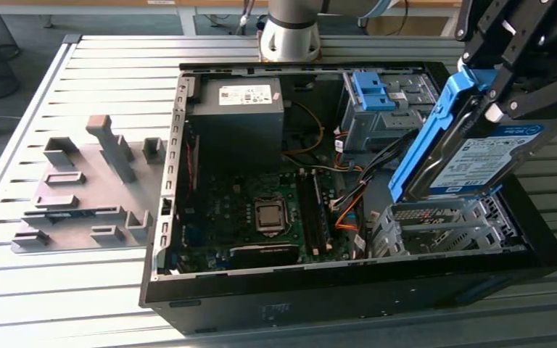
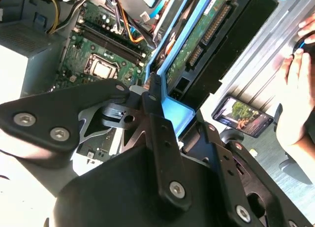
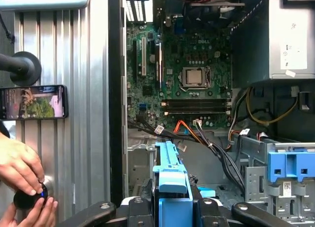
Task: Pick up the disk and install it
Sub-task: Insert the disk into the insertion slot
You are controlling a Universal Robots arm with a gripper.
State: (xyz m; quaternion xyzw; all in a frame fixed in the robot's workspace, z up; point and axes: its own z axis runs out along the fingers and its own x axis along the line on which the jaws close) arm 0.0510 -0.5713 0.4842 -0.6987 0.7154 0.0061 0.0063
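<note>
The gripper (image 1: 499, 101) is clamped on the disk (image 1: 480, 158), held tilted above the grey bay (image 1: 443, 228); coming down askew, it could jam on the rim or snag the cables (image 1: 354, 199).

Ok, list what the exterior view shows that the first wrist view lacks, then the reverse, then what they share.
Exterior view: the grey fixture plate and the label face of the disk. First wrist view: a phone and a person's hands. Shared: the disk held in the gripper, the motherboard and the power supply.
</note>
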